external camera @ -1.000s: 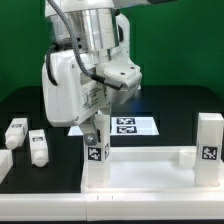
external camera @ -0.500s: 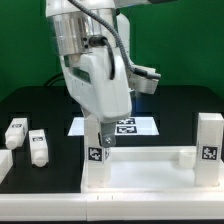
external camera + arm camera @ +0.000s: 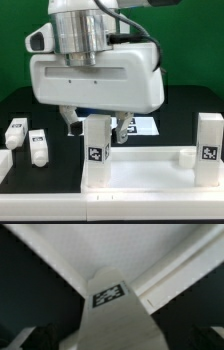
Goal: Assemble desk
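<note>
The white desk top [image 3: 140, 178] lies at the front of the black table. One white leg block [image 3: 97, 143] with a tag stands upright on its corner at the exterior view's left. My gripper [image 3: 96, 127] is lowered over this leg, one dark finger [image 3: 70, 124] on each side with a small gap, so it is open. In the wrist view the tagged leg [image 3: 115, 308] runs between my gripper's [image 3: 125, 339] dark fingers [image 3: 45, 336], with the desk top [image 3: 110, 246] beyond it.
Two loose tagged leg blocks [image 3: 15, 132] [image 3: 38, 147] lie at the exterior view's left. Another leg [image 3: 208, 146] stands upright at the right edge. The marker board [image 3: 142, 125] lies behind the desk top, partly hidden by the arm.
The wrist has turned about a quarter turn around the standing leg. The leg's tag still faces the same way, so the leg has not turned.
</note>
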Available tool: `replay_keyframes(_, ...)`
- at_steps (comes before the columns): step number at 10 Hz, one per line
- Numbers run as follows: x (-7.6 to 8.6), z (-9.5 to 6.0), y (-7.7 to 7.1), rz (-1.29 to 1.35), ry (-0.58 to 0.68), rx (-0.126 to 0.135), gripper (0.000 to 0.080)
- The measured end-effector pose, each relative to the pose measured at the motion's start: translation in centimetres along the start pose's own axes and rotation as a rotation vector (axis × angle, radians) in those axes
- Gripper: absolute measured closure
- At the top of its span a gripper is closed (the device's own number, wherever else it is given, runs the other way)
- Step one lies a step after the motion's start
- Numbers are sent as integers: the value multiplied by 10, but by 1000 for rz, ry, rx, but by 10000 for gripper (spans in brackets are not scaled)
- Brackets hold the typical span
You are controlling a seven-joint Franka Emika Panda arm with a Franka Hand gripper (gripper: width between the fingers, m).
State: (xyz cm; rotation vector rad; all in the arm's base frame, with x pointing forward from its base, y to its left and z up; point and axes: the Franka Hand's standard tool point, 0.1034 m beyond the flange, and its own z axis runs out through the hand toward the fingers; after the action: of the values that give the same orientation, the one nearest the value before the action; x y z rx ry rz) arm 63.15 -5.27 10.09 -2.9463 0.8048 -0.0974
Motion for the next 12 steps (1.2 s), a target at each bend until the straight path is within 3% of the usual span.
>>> replay_keyframes(2, 0, 0, 0, 35, 0, -2, 160)
replay_keyframes(4, 0, 0, 1, 39, 0, -2, 514)
replay_keyframes(7, 1, 0, 3, 500, 0, -2, 515)
replay_keyframes(9, 2, -1, 4, 832, -18, 26, 515)
replay_keyframes(12, 2, 0, 4, 1007, -24, 24, 515)
